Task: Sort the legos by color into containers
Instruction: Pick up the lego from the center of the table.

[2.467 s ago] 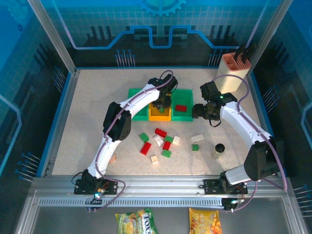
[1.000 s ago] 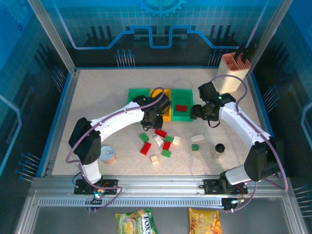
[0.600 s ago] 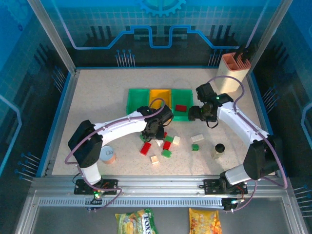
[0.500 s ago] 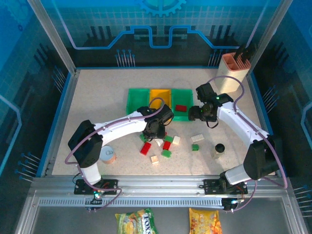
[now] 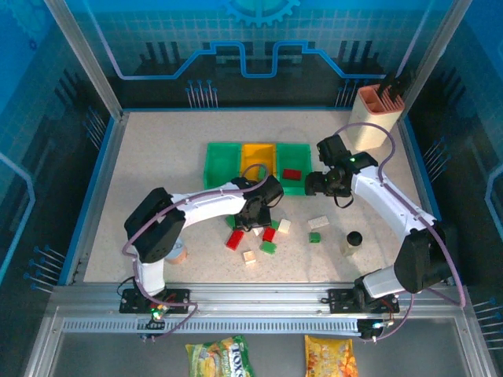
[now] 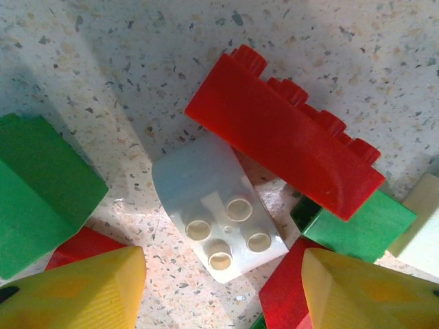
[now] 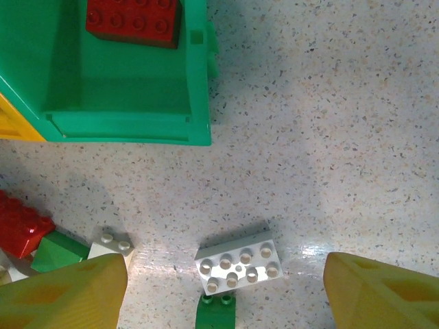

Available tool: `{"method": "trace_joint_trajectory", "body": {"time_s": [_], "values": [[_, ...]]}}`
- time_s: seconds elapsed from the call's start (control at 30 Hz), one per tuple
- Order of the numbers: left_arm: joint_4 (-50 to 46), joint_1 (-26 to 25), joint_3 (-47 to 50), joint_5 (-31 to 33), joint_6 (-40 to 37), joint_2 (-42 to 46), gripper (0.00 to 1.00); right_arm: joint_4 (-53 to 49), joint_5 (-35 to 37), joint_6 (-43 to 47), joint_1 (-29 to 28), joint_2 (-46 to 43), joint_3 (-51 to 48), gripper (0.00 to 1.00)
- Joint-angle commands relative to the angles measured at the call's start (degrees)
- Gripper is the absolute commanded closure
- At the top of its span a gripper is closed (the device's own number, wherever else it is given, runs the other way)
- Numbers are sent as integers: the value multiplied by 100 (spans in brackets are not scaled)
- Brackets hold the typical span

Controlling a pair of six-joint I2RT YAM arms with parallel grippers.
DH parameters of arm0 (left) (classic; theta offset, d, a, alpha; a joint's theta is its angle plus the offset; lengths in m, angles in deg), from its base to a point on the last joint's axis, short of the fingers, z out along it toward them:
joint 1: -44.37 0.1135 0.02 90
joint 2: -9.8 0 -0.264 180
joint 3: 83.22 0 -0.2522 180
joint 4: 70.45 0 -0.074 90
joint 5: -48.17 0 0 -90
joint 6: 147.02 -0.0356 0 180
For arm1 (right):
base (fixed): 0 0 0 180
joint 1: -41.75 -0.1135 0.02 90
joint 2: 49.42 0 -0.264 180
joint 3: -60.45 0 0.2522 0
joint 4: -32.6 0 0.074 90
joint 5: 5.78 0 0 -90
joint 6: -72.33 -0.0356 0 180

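Note:
Red, green and white legos lie loose on the table in front of three containers: a green bin (image 5: 222,161), an orange bin (image 5: 255,155) and a green bin (image 5: 296,187) holding a red brick (image 5: 291,174). My left gripper (image 5: 255,220) hangs low over the pile, open. In the left wrist view a white brick (image 6: 216,216) lies just ahead of the gap between its yellow fingers (image 6: 75,295), beside a long red brick (image 6: 285,140). My right gripper (image 5: 318,184) is open above the table. Below it lie a white brick (image 7: 239,264) and a green brick (image 7: 216,312).
A tall beige holder (image 5: 376,110) stands at the back right. A dark-capped bottle (image 5: 354,239) stands right of the pile. A tin can (image 5: 179,253) sits partly under the left arm. More bricks, red (image 5: 234,239), green (image 5: 269,247) and cream (image 5: 249,257), lie toward the front.
My left gripper came back from over the orange bin to the pile of bricks and its jaws opened wider. The right arm has hardly moved.

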Motion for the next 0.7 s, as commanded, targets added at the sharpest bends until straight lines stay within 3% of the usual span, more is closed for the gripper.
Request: {"method": "trace_joint_trajectory", "body": {"time_s": [0.0,0.67], "values": [[142,10,126,-101,113,-104,37,-145,88,43,-37,-132,-95,24],[352,127,350,-145,31,-319,43,-116,80,7,-38,-96,-66,24]]}}
